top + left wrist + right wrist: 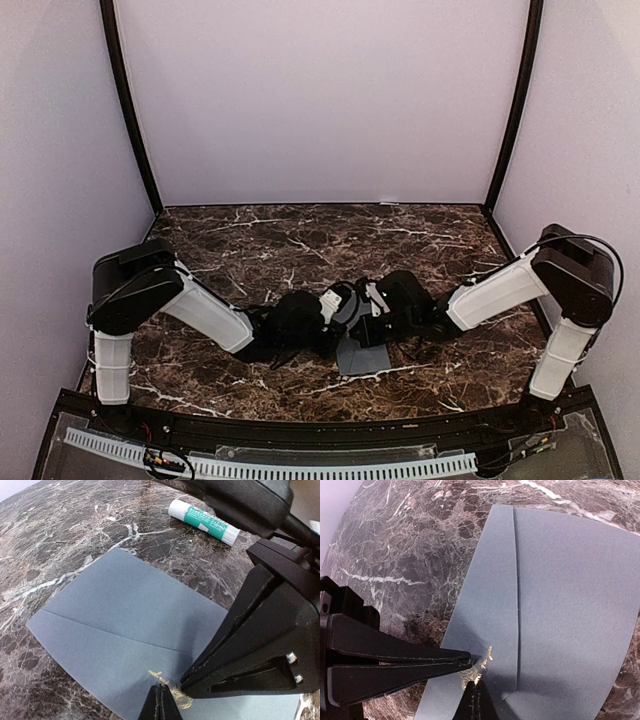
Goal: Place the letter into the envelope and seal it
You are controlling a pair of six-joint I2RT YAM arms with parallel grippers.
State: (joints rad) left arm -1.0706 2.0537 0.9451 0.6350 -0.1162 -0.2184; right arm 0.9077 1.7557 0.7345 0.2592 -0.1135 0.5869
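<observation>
Two arms: both reach inward from the near corners and meet over the middle of the marble table [300, 240], their wrists close together above the envelope [115, 615].
Left arm [205, 312]: the elbow stands high at the left; the white forearm slopes down and to the right, with the wrist low over the table.
Right arm [495, 292]: a mirrored pose, elbow high at the right, forearm sloping down and to the left.
Left gripper [160, 702]: jaws together with nothing between them, the tips pointing down at the envelope's face.
Right gripper [475, 700]: jaws together, also empty, the tips just beside those of the left gripper.
Contact: I cannot tell whether the tips press on the paper or sit just above it.
Envelope: blue-grey, flat on the table near its middle, partly under the two wrists, with straight creases across its face.
Gold mark [480, 667]: a small flecked patch on the envelope, right where both sets of tips meet.
Glue stick [202, 521]: white and green, on its side on the table, beyond the envelope and apart from it.
</observation>
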